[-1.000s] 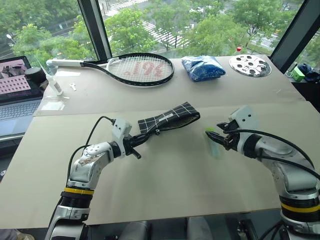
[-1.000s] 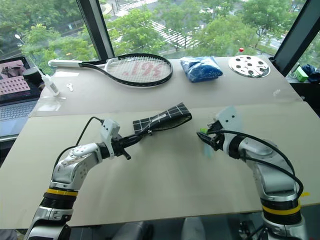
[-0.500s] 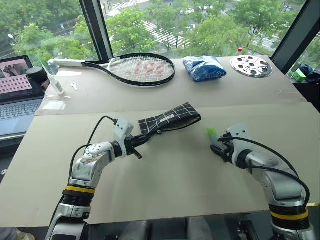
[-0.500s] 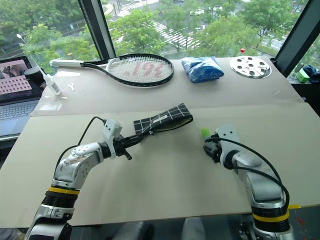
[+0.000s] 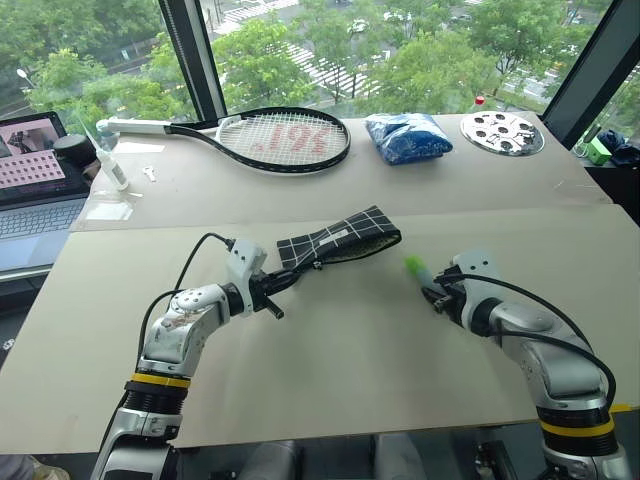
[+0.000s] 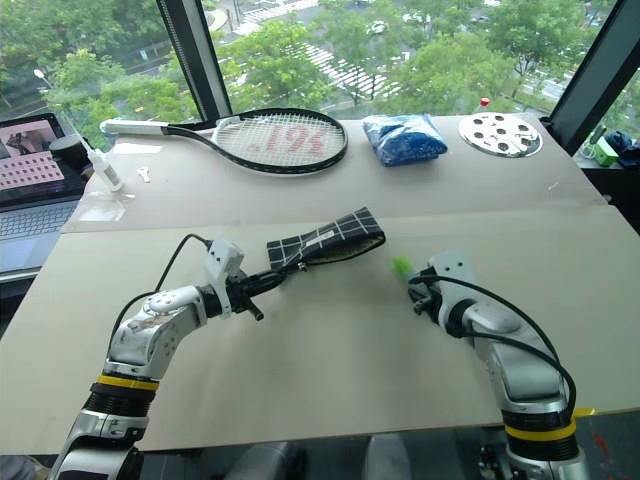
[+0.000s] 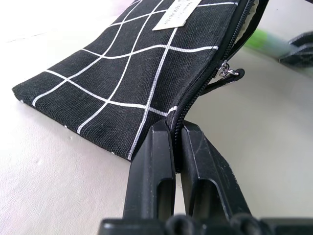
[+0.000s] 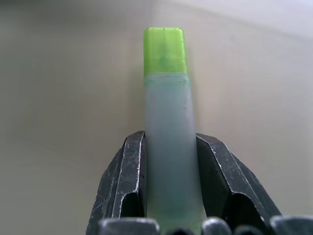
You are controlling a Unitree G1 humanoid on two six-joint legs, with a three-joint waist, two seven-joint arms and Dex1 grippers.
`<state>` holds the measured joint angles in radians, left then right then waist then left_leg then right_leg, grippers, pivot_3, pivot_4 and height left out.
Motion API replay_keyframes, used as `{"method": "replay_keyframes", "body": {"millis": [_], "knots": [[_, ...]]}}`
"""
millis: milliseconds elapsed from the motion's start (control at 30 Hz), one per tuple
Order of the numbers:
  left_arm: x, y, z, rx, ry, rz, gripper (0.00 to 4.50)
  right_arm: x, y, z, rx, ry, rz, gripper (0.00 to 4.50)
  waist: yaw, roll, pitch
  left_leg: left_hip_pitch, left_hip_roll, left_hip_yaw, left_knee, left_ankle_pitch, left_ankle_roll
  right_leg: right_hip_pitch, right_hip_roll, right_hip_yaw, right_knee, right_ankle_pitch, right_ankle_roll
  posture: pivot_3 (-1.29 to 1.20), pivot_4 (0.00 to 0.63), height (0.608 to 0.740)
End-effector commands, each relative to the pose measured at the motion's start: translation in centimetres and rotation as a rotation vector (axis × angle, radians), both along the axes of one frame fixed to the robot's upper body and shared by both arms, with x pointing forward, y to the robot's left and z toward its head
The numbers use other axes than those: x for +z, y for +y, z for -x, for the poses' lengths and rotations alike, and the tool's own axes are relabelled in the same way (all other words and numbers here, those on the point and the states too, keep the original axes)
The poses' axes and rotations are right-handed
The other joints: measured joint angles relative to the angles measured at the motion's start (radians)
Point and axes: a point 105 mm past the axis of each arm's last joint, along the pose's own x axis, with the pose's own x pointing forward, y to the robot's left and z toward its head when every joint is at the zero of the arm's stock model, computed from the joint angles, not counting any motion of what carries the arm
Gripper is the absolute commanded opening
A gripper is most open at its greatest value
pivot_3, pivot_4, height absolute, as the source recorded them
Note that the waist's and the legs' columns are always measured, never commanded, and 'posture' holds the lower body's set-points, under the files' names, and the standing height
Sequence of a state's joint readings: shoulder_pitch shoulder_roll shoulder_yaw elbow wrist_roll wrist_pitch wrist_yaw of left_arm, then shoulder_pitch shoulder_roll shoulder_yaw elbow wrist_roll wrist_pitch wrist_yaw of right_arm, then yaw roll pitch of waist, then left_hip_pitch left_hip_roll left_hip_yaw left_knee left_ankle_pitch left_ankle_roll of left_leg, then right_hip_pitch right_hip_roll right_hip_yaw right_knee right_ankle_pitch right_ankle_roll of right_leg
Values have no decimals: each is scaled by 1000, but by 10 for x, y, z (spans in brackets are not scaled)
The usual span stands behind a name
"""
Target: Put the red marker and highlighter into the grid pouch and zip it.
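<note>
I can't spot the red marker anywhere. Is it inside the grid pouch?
Cannot tell: the grid pouch hides its inside, its edge pinched by the left gripper. The highlighter is outside, in the right gripper.

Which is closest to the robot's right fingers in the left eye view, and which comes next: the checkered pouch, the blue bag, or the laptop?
1. The grid pouch, just across from the right gripper, toward the robot's left.
2. The blue bag, farther back by the window.
3. The laptop, farthest, at the table's far left edge.
</note>
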<state>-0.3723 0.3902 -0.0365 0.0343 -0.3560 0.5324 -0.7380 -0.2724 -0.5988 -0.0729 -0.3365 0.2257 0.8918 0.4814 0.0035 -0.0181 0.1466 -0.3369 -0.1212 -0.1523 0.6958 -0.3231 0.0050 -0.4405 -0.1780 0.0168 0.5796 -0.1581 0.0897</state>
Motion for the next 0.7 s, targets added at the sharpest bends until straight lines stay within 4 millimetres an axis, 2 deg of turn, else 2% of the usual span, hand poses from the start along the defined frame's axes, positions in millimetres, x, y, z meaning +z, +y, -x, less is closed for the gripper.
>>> {"method": "replay_keyframes", "body": {"millis": [33, 167, 367, 567, 700], "knots": [[11, 0, 0, -7, -47, 11, 0, 66, 30, 15, 302, -221, 112, 1049, -2, 0, 0, 0, 0, 0, 0, 0, 0, 0, 0, 0, 0, 0, 0, 0, 150, 740], [12, -1, -1, -7, -49, 12, 0, 80, 43, 30, 478, -225, 196, 1049, -1, 0, 0, 0, 1, 1, -1, 0, 0, 1, 0, -2, -1, 0, 0, 0, 150, 740], [13, -3, 1, -4, -52, 22, 0, 71, 54, 31, 546, -182, 297, 1049, 1, 0, 0, 0, 0, 1, 0, 0, 0, 1, 0, -2, -1, 0, 0, 0, 150, 740], [11, -6, 3, -6, -50, 24, 0, 53, 61, 17, 537, -159, 297, 1049, 2, 0, 0, 0, 0, 1, 0, 0, 0, 1, 0, -1, -1, 0, 0, 0, 150, 740], [15, -5, 2, -5, -59, 26, 0, 45, 58, 4, 503, -149, 313, 1049, 6, 0, 0, 0, 0, 1, 0, 0, 0, 1, 0, -1, -1, 0, 0, 0, 150, 740]]}}
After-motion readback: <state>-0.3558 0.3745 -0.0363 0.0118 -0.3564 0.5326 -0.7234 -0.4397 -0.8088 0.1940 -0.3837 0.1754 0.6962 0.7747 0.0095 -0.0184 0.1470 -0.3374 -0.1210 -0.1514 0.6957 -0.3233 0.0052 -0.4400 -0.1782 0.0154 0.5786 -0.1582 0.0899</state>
